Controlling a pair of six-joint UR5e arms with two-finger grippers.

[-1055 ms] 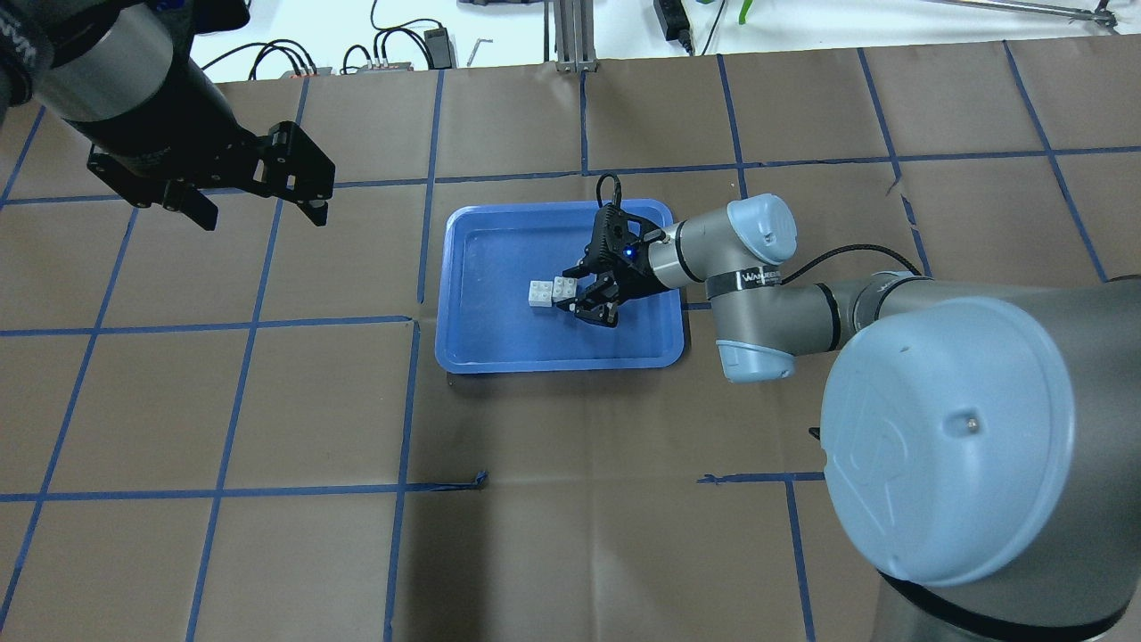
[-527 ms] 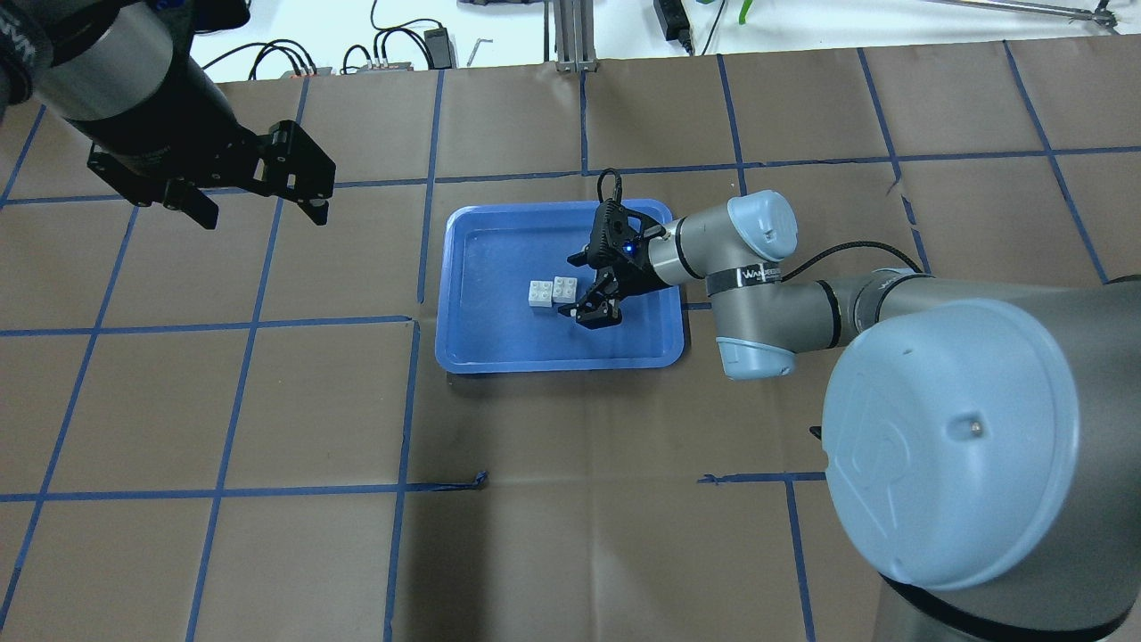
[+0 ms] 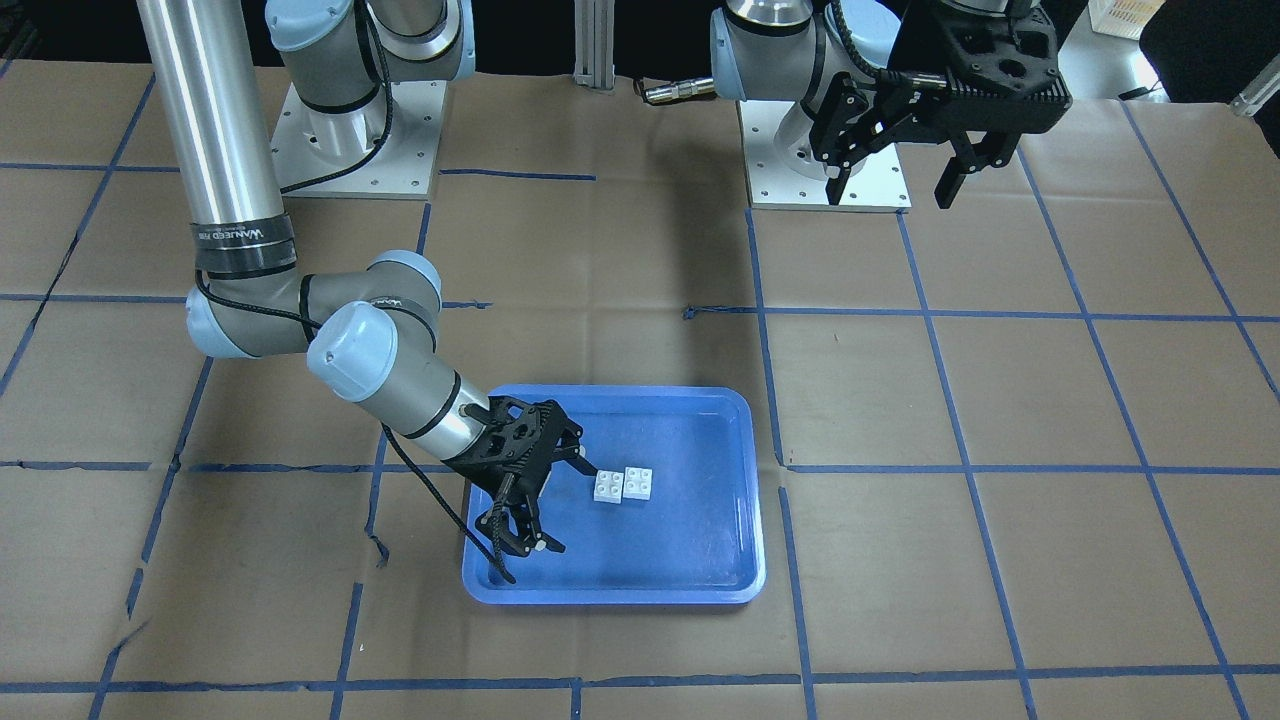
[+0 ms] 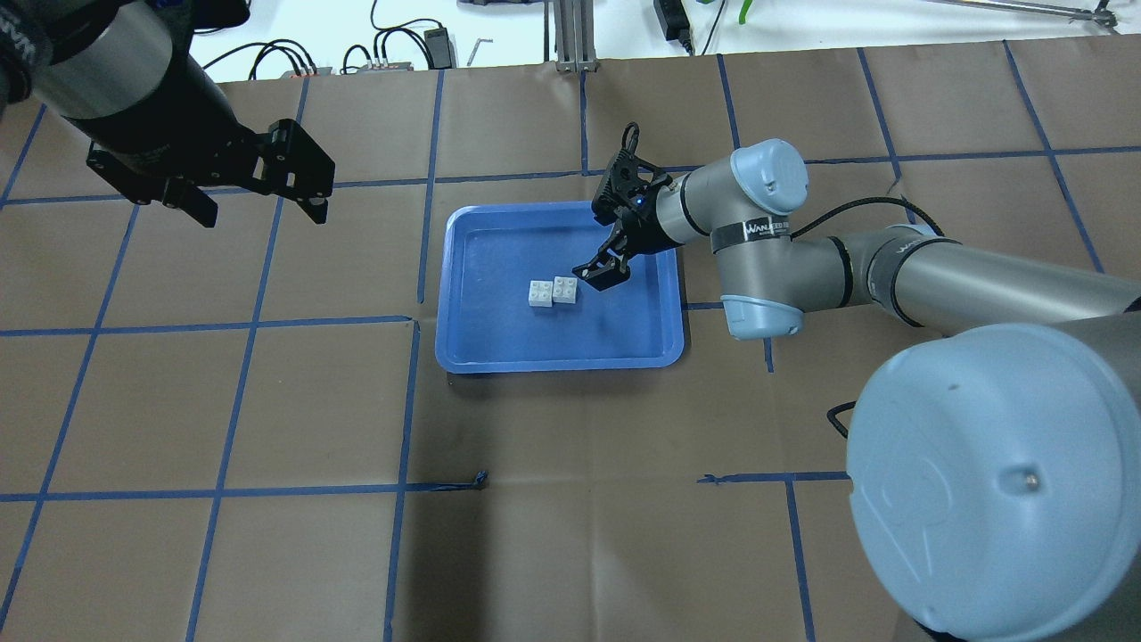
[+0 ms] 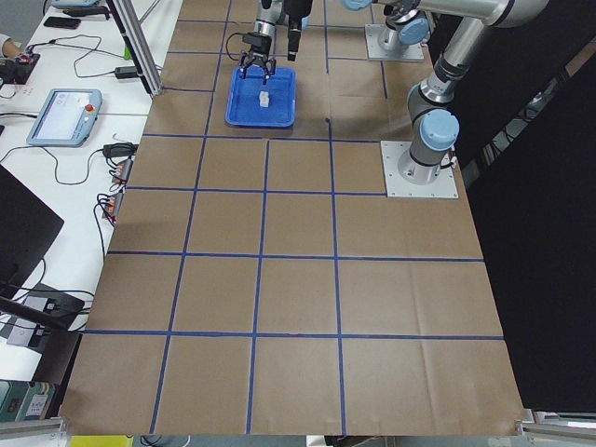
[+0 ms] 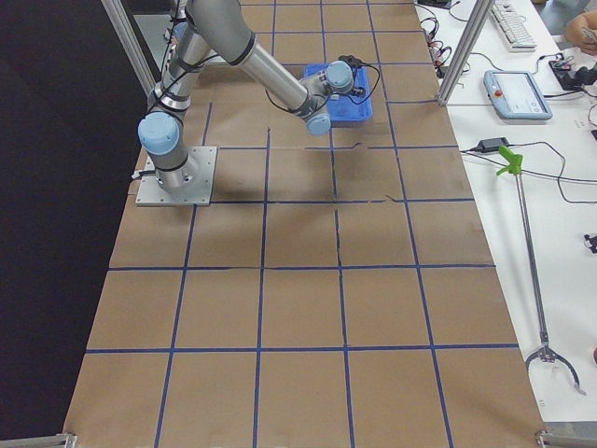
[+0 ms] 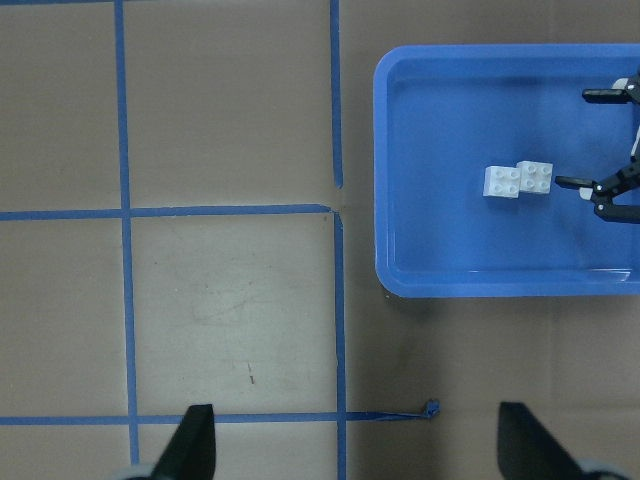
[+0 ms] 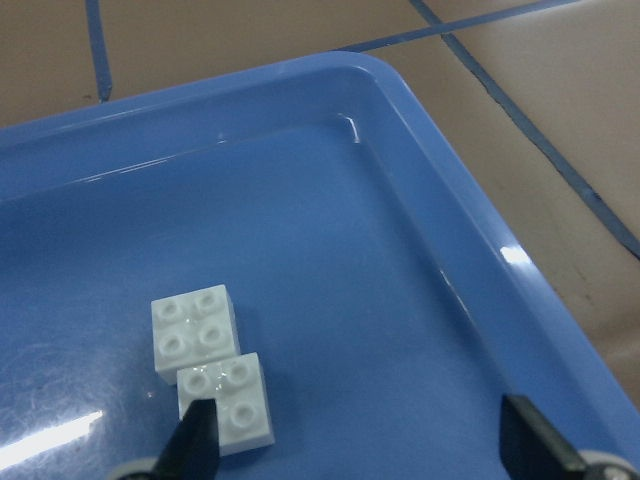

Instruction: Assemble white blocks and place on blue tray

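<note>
The two white blocks (image 4: 553, 292) sit joined and offset from each other in the middle of the blue tray (image 4: 499, 352). They also show in the front view (image 3: 623, 485), the left wrist view (image 7: 518, 180) and the right wrist view (image 8: 210, 370). My right gripper (image 4: 593, 242) is open and empty. It hangs above the tray just right of the blocks, apart from them (image 3: 567, 508). My left gripper (image 4: 263, 217) is open and empty, held high over the table far left of the tray (image 3: 888, 198).
The table is brown paper with a grid of blue tape lines (image 4: 410, 401). Cables and power bricks (image 4: 392, 53) lie beyond the far edge, beside a metal post (image 4: 570, 36). The arms' base plates (image 3: 825, 150) are on the robot's side.
My right gripper has drawn back from the blocks, rising and moving toward the tray's far right corner. The blocks have stayed where they were. The left arm has not moved.
</note>
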